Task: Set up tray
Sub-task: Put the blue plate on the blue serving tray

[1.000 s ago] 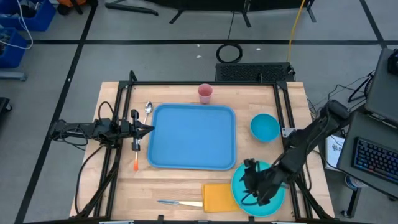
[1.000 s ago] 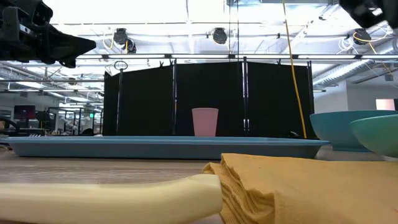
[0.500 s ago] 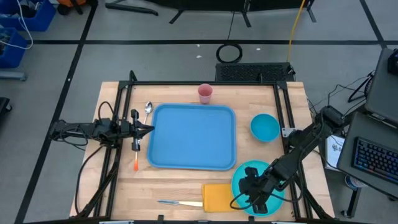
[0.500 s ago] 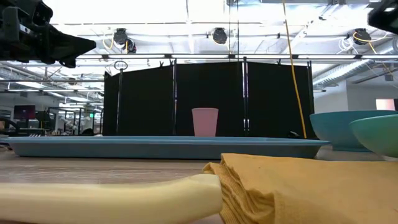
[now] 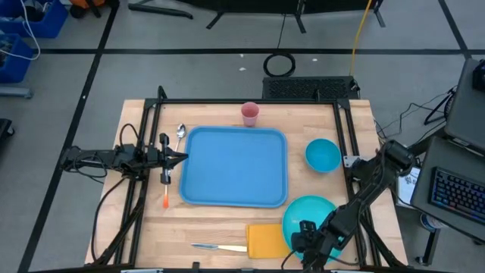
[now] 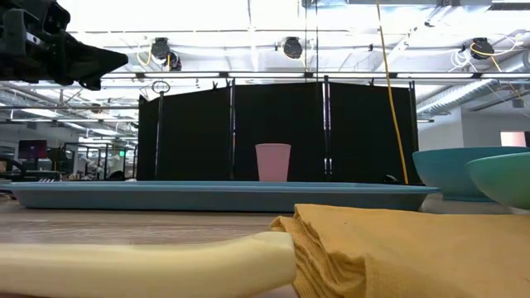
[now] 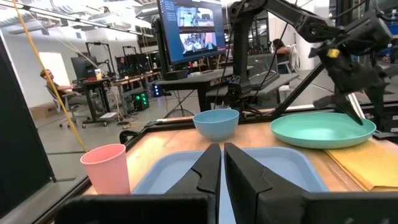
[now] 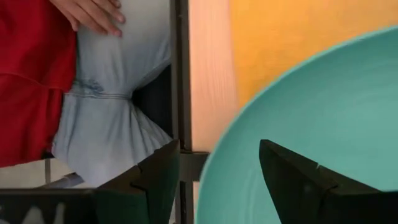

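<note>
Since the earlier frames the right gripper (image 5: 309, 244) has been drawn back from over the turquoise plate (image 5: 311, 217) toward the near edge of the table; it is now recorded at the plate's near rim, beside the yellow napkin (image 5: 267, 240). Its fingers (image 8: 297, 176) are seen spread wide, with the plate rim (image 8: 311, 124) between them; nothing is gripped. The left gripper (image 5: 180, 158) is unchanged, held just off the left edge of the tray (image 5: 235, 167), its fingers (image 7: 210, 171) drawn narrow, almost touching, with nothing between them.

The tray is observed flat at the centre of the table, and nothing is found in it. The plate, at the tray's near right corner, is likewise found with nothing on it. The blue bowl (image 5: 323, 155), right of the tray, shows no contents. The pink cup (image 5: 250, 114) stands upright just beyond the tray's far edge; its interior cannot be judged.

A spoon (image 5: 180, 133) lies off the tray's far left corner. A knife (image 5: 218, 247) lies left of the napkin near the table's front edge. Beyond the table edge, a person's hand (image 8: 93, 14) is noted in the right wrist view.
</note>
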Tool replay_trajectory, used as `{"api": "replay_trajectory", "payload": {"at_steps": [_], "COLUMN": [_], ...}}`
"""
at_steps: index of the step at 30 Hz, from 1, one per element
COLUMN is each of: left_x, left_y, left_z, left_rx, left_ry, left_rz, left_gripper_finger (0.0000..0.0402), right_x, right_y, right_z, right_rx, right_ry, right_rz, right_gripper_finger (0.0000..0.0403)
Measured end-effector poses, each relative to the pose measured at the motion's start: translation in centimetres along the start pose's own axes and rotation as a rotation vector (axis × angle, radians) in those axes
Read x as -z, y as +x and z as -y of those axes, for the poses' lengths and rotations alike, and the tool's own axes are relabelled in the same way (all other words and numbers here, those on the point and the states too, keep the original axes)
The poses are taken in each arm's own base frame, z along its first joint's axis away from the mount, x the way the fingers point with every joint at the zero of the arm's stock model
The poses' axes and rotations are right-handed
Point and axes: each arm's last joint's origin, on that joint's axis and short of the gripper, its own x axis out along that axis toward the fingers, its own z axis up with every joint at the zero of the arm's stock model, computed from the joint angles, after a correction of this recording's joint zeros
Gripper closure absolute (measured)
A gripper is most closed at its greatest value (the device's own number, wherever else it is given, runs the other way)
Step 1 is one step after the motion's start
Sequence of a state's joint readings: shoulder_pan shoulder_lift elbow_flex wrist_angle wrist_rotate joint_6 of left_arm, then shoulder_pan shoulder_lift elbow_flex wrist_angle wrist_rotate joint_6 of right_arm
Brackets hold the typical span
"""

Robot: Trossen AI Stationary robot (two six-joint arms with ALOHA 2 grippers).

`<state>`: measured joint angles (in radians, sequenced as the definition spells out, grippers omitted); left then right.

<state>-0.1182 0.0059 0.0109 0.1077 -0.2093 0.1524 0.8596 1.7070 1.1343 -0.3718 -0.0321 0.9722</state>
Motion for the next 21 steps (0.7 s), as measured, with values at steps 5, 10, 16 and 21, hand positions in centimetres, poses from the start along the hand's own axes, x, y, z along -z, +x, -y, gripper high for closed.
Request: {"api": "replay_trajectory", "payload": {"at_steps": [5, 10, 16, 21], "left_x": [0.0, 0.0, 0.0, 0.0], "left_y": [0.0, 0.0, 0.0, 0.0], "left_z": [0.0, 0.0, 0.0, 0.0], "left_rx": [0.001, 0.0, 0.0, 0.0], "left_ry": [0.0, 0.0, 0.0, 0.0], "left_rz": [-0.001, -0.001, -0.001, -0.001], "left_gripper_finger": [0.0376, 0.0376, 0.0376, 0.0376], "right_x": [0.0, 0.1, 0.1, 0.1], "right_y": [0.8, 1.6, 1.7, 1.8], "right_z": [-0.1, 0.1, 0.2, 0.2], "right_rx": [-0.006, -0.002, 0.0, 0.01], "right_ry": [-0.001, -0.002, -0.023, -0.066], "right_rz": [0.005, -0.025, -0.026, -0.028], "right_gripper_finger": [0.019, 0.019, 0.019, 0.0193]}}
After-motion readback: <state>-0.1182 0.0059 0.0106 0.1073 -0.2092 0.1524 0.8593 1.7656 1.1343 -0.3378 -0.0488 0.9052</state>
